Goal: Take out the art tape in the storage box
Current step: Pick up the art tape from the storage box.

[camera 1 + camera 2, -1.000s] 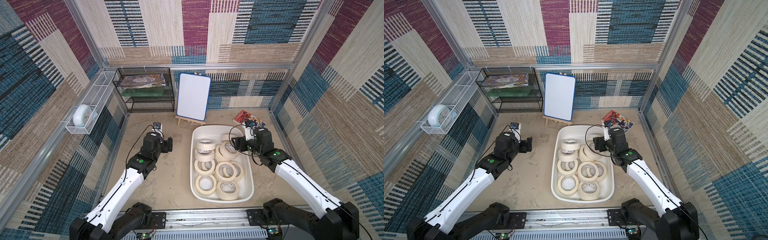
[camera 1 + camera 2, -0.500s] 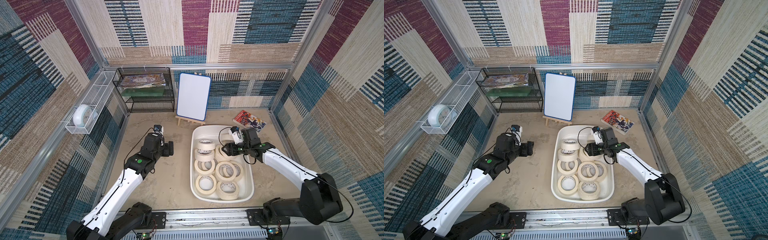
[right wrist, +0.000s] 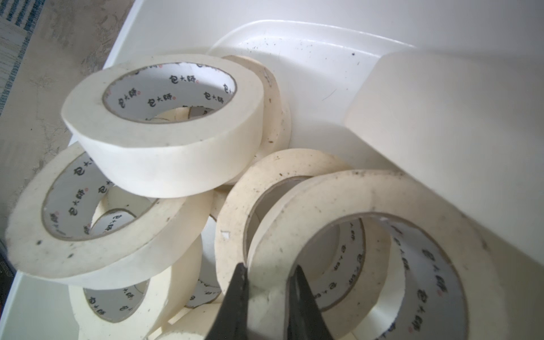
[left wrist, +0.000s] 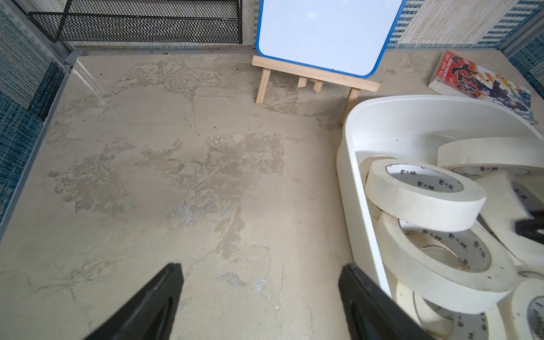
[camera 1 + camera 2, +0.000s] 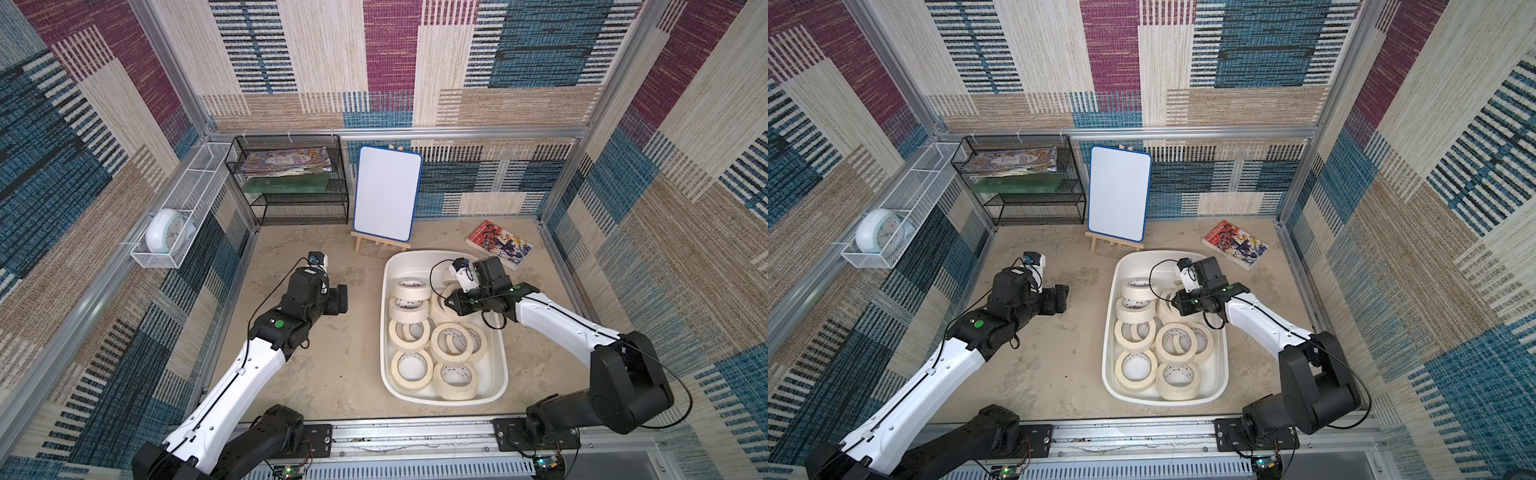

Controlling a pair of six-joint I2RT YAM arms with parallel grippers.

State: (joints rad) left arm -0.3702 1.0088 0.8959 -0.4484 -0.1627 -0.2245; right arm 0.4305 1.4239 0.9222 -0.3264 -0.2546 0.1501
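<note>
Over the last second the right arm has dropped its elbow and reached further into the box (image 5: 415, 264), and its jaws, wide apart a moment ago, have snapped together. The right gripper (image 3: 270, 269) is now clenched on the wall of one tape roll (image 3: 323, 200), one finger (image 3: 241, 282) outside the ring and the other down inside its core. That roll leans tilted against its neighbours in the far half of the box, towards the right wall. The left arm has hardly budged.

From where I stand, the box sits on the right half of the bench (image 5: 353, 353), its long side running from the front edge towards the back. All the tape rolls (image 5: 411, 296) I can see are inside it: some lie flat, others are stacked or tipped on one another. None lies out on the bench.

The left gripper (image 5: 341, 299) is over bare bench just left of the box, spread wide with nothing between its jaws; its wrist view shows one finger (image 4: 353, 282) close beside the box's left wall.

A whiteboard (image 5: 386, 191) on a small wooden easel stands at the back edge just behind the box, with a book (image 5: 498, 245) lying flat near the back right corner
</note>
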